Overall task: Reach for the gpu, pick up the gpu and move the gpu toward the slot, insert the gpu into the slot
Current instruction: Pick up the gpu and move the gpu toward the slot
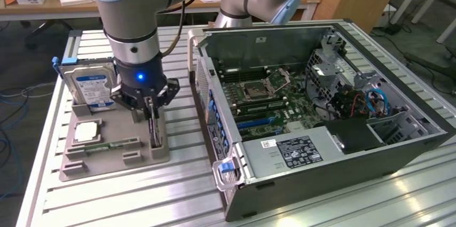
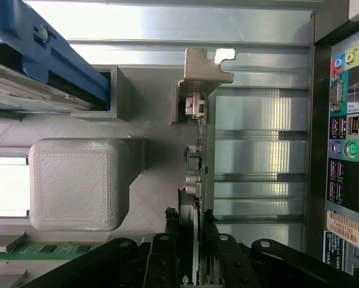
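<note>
- So far, you have finished the reach and just closed on the card. The pincer (image 1: 148, 110) is hanging straight down over the gpu (image 1: 154, 130), to the exterior view's left of the open computer case (image 1: 342, 152).
- The pincer is standing narrow. Its fingers (image 2: 167, 252) are straddling the card's upper edge, pressing on it from each side. Judging by that, it is clamping the card already.
- The gpu is standing on its long edge in a groove of the grey holder (image 1: 107, 157), on the side of the holder nearer the case. The holder is resting on the ribbed metal tabletop (image 1: 128, 200), and the card is looking fully seated in it.
- By my judgement, you are facing the lift, the carry and the insertion as work left. The slot (image 1: 258, 123) on the green motherboard (image 1: 285, 107) is lying bare inside the case, well apart from the card.
- The gpu is showing as a thin, flat, dark board. In the wrist view you are seeing it edge-on, with small parts and connectors poking from one face.
- Its silver bracket (image 2: 203, 69), with a bent tab, is sitting at the end of the card away from the pincer.
- A hard drive (image 1: 93, 85) with a blue label is standing in the far part of the holder, apart from the pincer.
</note>
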Controlling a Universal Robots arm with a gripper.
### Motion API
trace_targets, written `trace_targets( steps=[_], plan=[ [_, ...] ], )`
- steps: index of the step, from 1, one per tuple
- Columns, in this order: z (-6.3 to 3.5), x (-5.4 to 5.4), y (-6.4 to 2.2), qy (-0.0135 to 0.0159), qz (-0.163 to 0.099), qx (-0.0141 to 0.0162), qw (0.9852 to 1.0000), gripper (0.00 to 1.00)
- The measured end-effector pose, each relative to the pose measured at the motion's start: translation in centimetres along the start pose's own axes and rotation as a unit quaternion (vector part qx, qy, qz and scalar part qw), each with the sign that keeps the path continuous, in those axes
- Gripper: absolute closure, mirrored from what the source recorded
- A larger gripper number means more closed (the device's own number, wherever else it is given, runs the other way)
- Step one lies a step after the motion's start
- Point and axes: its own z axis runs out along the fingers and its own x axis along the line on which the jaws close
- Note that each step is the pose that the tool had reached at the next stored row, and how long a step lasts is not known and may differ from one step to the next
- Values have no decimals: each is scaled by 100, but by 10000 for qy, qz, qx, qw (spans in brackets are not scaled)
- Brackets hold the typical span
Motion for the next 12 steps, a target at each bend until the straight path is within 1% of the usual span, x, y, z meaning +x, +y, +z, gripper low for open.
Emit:
trace_targets(
  steps=[9, 11, 12],
  plan=[
    [-4, -1, 1, -2, 0, -2, 10000, 74],
    [-47, -1, 2, -1, 0, -1, 10000, 74],
    [-90, -1, 3, 0, 0, 0, 10000, 74]
  ],
)
